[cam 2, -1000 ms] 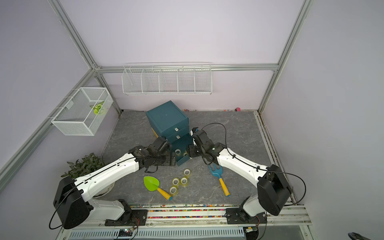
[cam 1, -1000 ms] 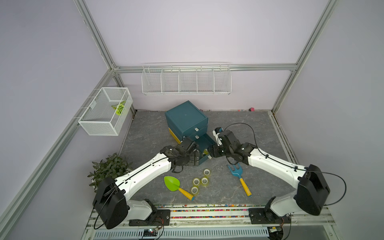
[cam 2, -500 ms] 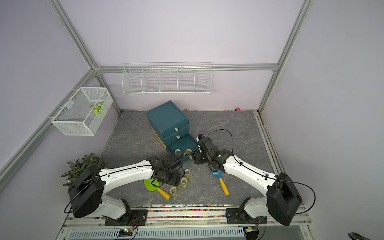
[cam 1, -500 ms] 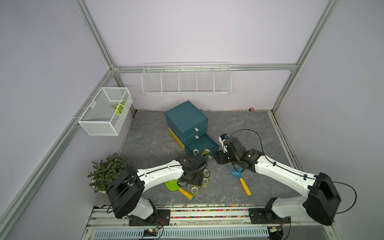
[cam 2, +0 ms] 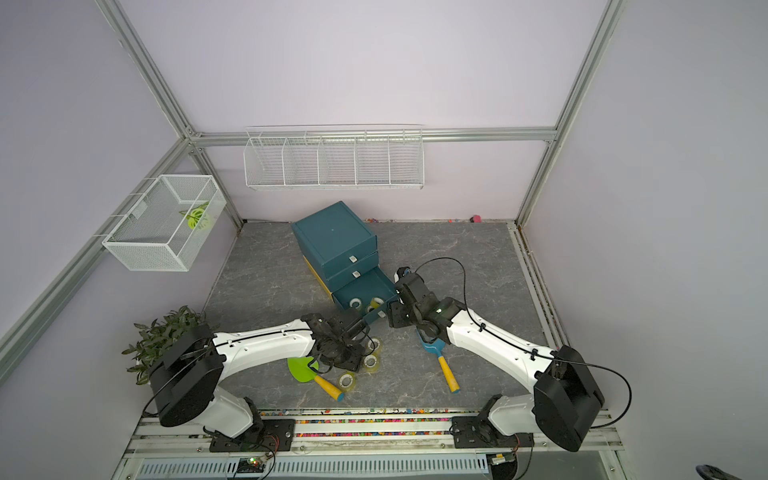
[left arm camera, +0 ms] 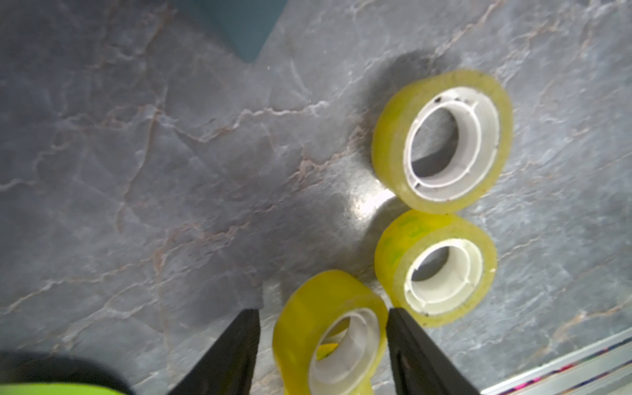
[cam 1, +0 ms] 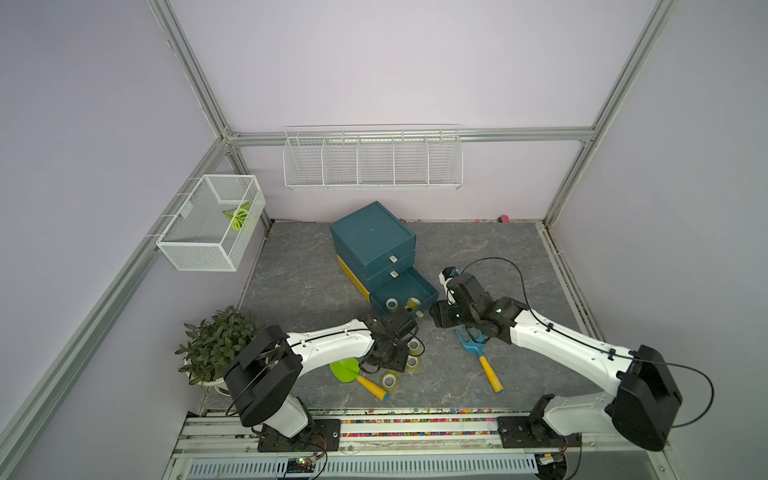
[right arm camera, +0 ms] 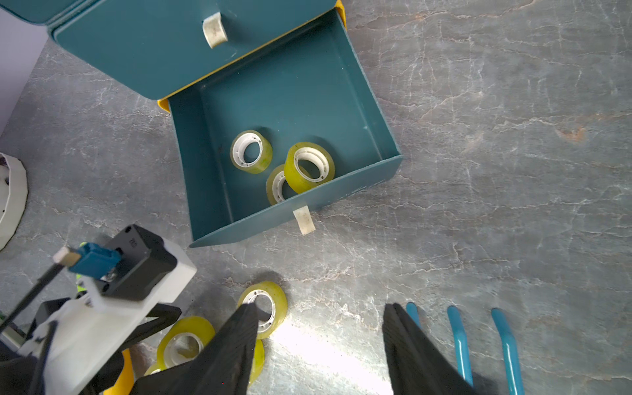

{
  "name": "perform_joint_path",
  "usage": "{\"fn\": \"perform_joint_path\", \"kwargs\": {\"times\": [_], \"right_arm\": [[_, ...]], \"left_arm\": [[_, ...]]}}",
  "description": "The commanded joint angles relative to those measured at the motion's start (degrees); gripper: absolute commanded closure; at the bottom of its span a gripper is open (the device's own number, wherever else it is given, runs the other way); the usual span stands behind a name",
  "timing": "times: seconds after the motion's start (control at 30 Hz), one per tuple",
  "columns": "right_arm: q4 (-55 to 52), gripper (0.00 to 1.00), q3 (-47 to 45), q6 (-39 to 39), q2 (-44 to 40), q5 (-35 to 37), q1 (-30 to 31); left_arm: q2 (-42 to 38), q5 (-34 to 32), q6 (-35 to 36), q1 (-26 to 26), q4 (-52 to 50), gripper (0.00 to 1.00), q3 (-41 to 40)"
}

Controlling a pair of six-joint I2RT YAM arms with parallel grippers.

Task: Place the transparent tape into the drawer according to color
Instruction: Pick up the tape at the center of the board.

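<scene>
Because the left gripper point(left arm camera: 321, 310) straddles, unclamped, a tape roll point(left arm camera: 325, 328) near the surface's point(left arm camera: 171, 171) front edge, the adjacent roll point(left arm camera: 436, 266) could be dragged; right gripper point(right arm camera: 319, 307) open, empty.

marbled table point(cam 1: 291, 282): tape rolls point(cam 1: 390, 379), shovel point(cam 1: 345, 369), rake point(cam 1: 478, 353)

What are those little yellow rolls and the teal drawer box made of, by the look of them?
Tape rolls: glossy, see-through yellow-green film wound on a white core that looks like moulded plastic, going by its ribs. Drawer box: matte teal, thin flat walls, small pale pull tabs; probably cardboard or thin plastic, the look leaves it open.
</scene>
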Motion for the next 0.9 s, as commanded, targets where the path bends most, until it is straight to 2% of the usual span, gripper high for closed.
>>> {"fn": "perform_joint_path", "kwargs": {"times": [0.0, 0.1, 0.3, 0.43, 0.5, 0.67, 0.87], "right_arm": [[-0.29, 0.36, 1.12, 0.48, 0.6, 0.92, 0.02], [-0.5, 0.36, 1.58, 0.59, 1.01, 0.98, -0.03], [-0.84, 0.36, 2.18, 0.55, 1.39, 0.39, -0.02], [-0.78, 0.36, 2.36, 0.58, 1.49, 0.45, -0.02], [-0.58, 0.36, 2.36, 0.65, 1.44, 0.45, -0.03], [-0.87, 0.36, 2.47, 0.56, 1.4, 0.37, -0.03], [-1.29, 0.36, 2.4, 0.63, 1.04, 1.07, -0.01]], "left_arm": [[2.69, -4.53, -0.03, 0.16, -1.7, 0.43, -0.92], [2.55, -4.53, -0.09, 0.16, -1.62, 0.47, -1.01], [1.95, -8.28, -2.46, 0.16, -4.86, 0.24, -0.75], [-0.57, -8.92, -2.85, 0.2, -5.25, 0.22, -1.28], [0.34, -8.04, -2.41, 0.16, -4.98, 0.24, -1.11], [5.19, -5.88, -2.12, -0.01, -4.45, 0.38, -0.91], [4.0, -5.95, -2.21, -0.15, -4.39, 0.51, -0.22]]}}
